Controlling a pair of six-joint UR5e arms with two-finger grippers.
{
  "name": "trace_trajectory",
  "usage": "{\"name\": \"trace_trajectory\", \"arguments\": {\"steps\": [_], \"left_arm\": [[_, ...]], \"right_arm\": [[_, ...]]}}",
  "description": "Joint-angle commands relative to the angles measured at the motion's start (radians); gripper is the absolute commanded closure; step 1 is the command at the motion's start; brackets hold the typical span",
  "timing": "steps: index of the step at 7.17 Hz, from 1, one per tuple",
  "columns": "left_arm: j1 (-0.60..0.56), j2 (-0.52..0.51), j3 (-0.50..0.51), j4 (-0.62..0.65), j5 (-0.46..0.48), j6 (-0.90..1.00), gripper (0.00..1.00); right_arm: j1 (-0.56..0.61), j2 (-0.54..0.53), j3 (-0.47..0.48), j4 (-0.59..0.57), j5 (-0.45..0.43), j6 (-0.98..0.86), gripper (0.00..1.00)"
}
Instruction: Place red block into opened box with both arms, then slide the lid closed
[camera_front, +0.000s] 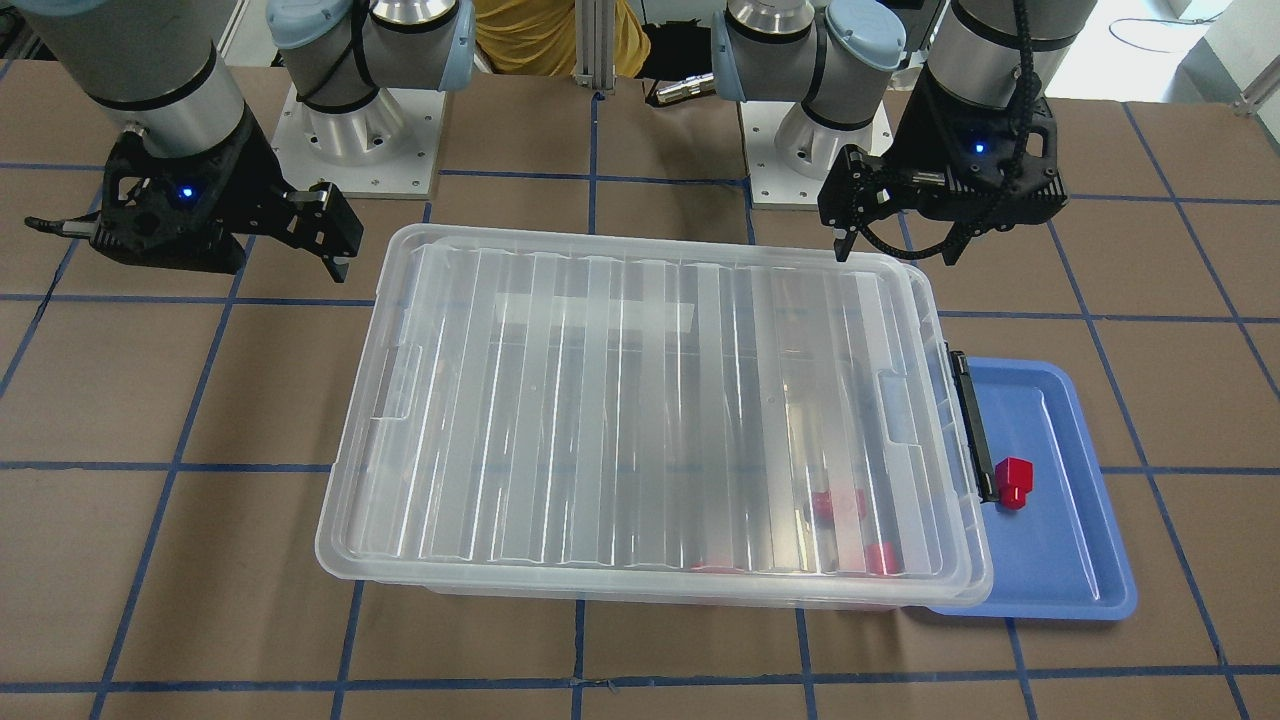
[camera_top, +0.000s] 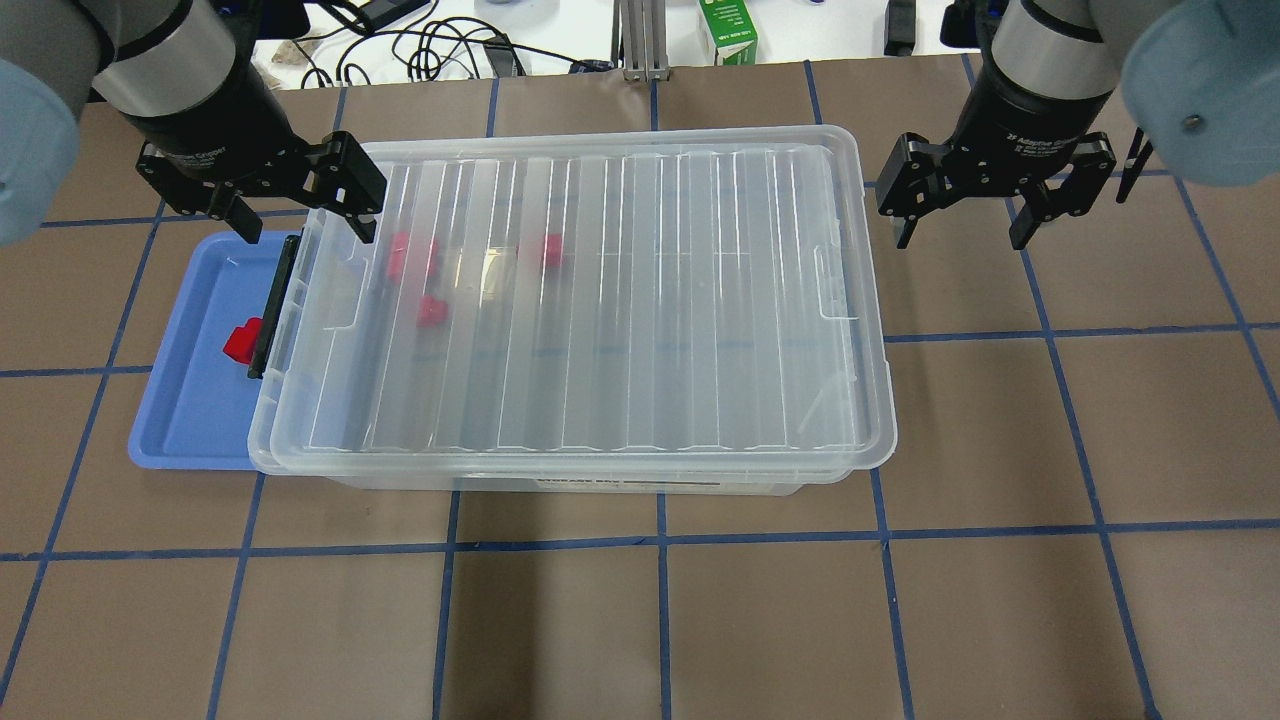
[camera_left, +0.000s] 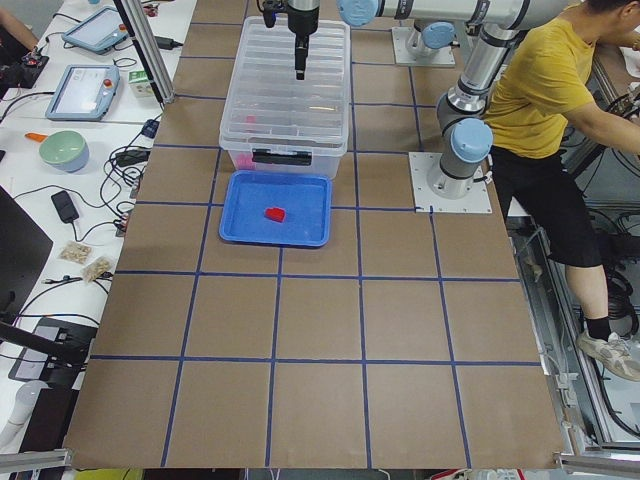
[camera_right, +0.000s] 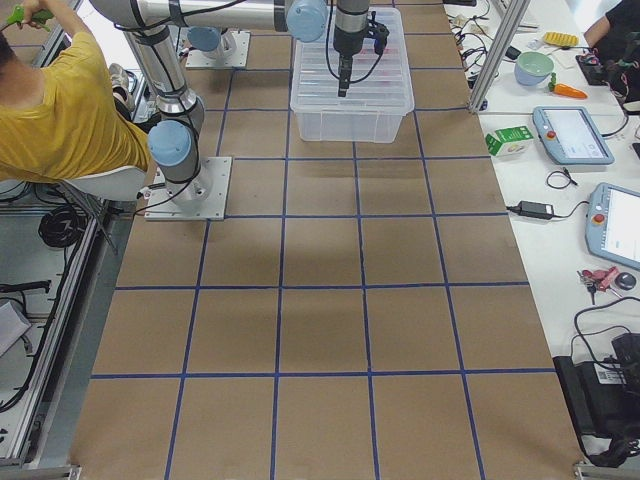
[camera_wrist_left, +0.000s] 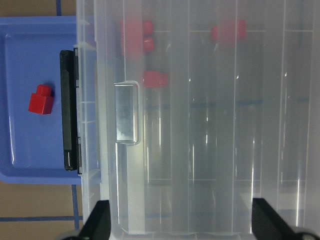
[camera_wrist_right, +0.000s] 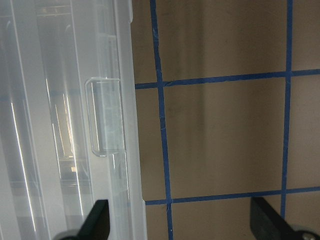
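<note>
One red block (camera_top: 241, 341) lies on the blue tray (camera_top: 190, 410), just outside the box's black latch bar (camera_top: 270, 310). The clear lid (camera_top: 600, 300) rests flat on the box (camera_top: 560, 482) and covers nearly all of it, slightly askew. Through the lid I see other red blocks (camera_top: 412, 255) inside, near the latch end. My left gripper (camera_top: 290, 200) hangs open above the lid's far corner at that end, holding nothing. In the left wrist view its fingertips (camera_wrist_left: 97, 222) frame the lid's recess. My right gripper (camera_top: 965, 215) is open and empty over bare table beyond the box's other short end.
The blue tray (camera_front: 1060, 540) sits partly under the box's latch end. A person in a yellow shirt (camera_left: 545, 90) sits behind the robot's bases. A green carton (camera_top: 727, 30) and cables lie past the table's far edge. Tablets (camera_right: 572, 135) rest on a side table.
</note>
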Motion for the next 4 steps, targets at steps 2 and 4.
{"name": "trace_trajectory", "arguments": {"steps": [2, 4], "left_arm": [[-0.001, 0.001, -0.001, -0.003, 0.001, 0.002, 0.0], [0.0, 0.001, -0.001, -0.003, 0.003, 0.002, 0.0]], "right_arm": [[-0.001, 0.099, 0.051, -0.157, 0.008, -0.003, 0.0], [-0.001, 0.117, 0.093, -0.205, 0.055, -0.001, 0.0]]}}
